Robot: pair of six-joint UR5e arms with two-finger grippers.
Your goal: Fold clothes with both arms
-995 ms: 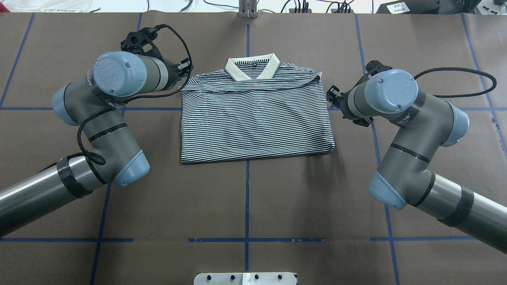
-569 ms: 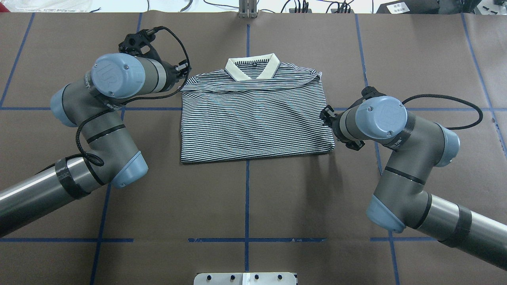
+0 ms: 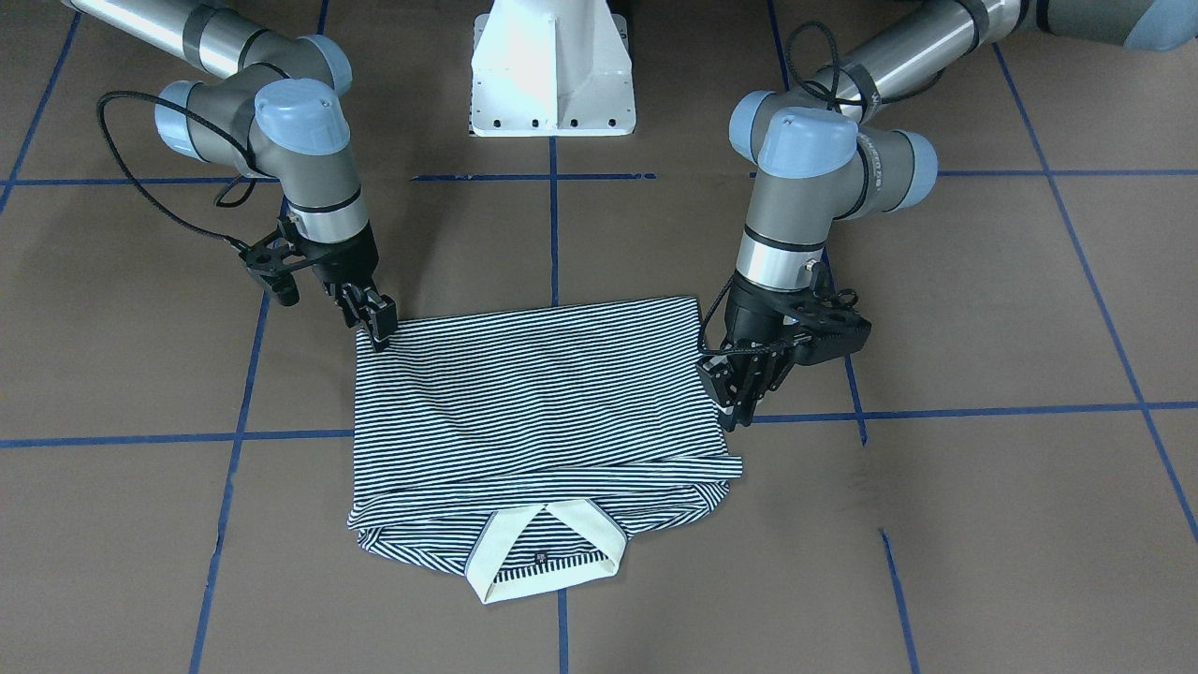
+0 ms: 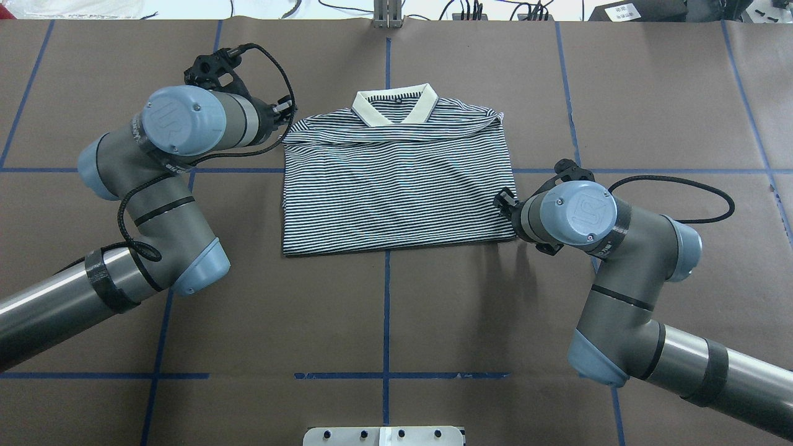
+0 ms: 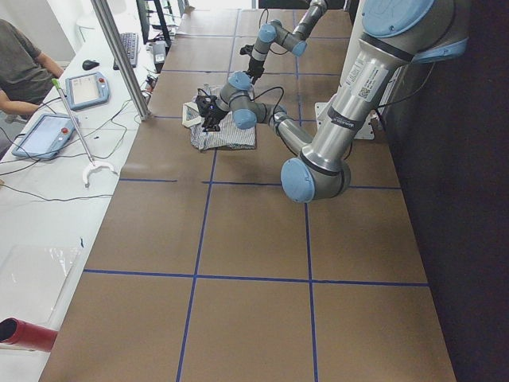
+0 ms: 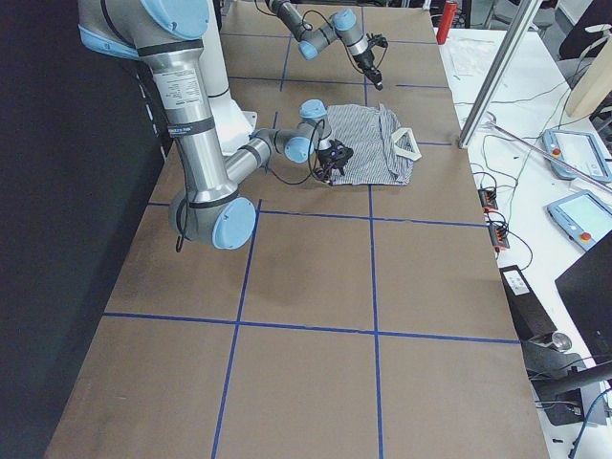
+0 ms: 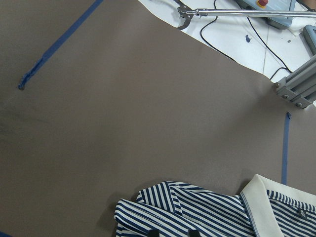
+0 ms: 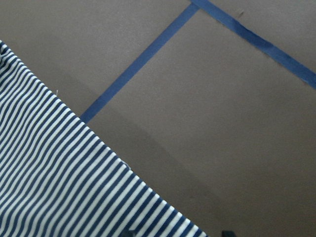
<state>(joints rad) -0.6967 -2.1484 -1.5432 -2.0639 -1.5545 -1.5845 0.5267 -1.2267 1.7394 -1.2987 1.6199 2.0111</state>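
The striped polo shirt (image 4: 396,179) lies folded into a rectangle on the brown table, its cream collar (image 4: 394,106) at the far side. My left gripper (image 4: 284,114) hangs at the shirt's left shoulder edge. Its wrist view shows two fingertips apart over the striped shirt (image 7: 197,212), so it is open. My right gripper (image 4: 505,203) is at the shirt's right edge near the hem corner, also open, with the shirt's edge (image 8: 64,177) running between its tips. In the front-facing view the left gripper (image 3: 739,398) and right gripper (image 3: 374,323) each stand by a side of the shirt (image 3: 533,402).
Blue tape lines (image 4: 387,310) grid the brown table cover. The white pedestal base (image 3: 552,65) stands at the robot's side. Beyond the table's far edge is a bench with tablets (image 5: 83,87), cables, a metal post (image 5: 119,56) and a seated person (image 5: 20,64).
My right arm has swung toward the robot along the shirt's right edge, from beside the shoulder to beside the hem corner. The left arm has barely shifted.
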